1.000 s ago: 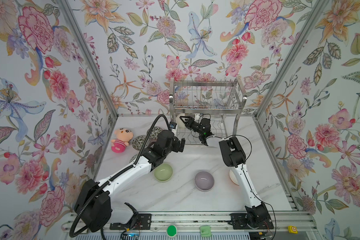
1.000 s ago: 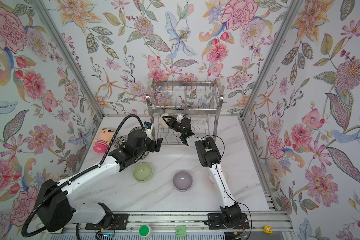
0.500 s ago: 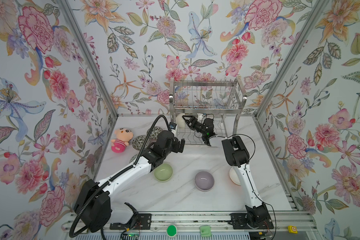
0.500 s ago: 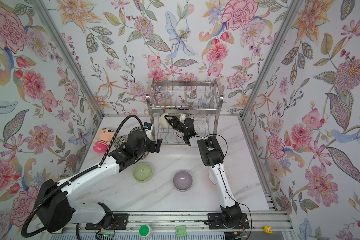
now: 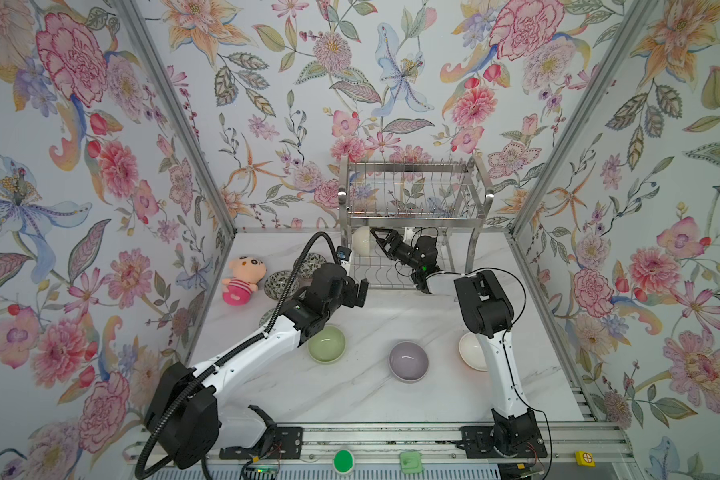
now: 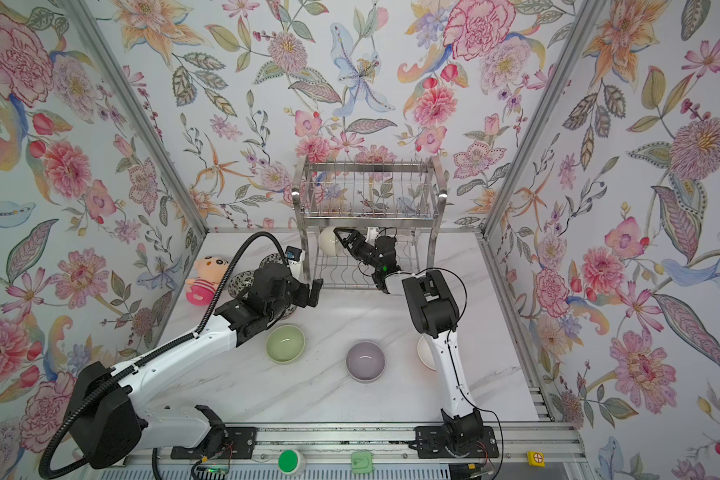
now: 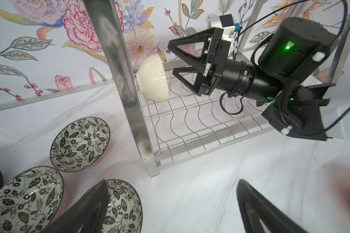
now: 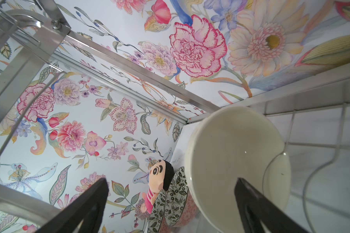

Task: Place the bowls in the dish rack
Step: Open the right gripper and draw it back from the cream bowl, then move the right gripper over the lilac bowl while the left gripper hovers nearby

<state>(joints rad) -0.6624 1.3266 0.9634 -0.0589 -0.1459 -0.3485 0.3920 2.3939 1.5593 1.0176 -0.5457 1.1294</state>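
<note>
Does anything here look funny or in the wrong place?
Yes, a pink plush doll lies by the patterned bowls; it is a toy, not a dish. The cream bowl stands on edge in the dish rack, which looks intended.

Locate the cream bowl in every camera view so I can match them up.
Top view: cream bowl on its side on the lower shelf of the dish rack, left end.
Top view: same spot.
Left wrist: on the wire shelf beyond the rack's leg.
Right wrist: close up, inside facing the camera.
Shared landmark: that wavy wire shelf.
</note>
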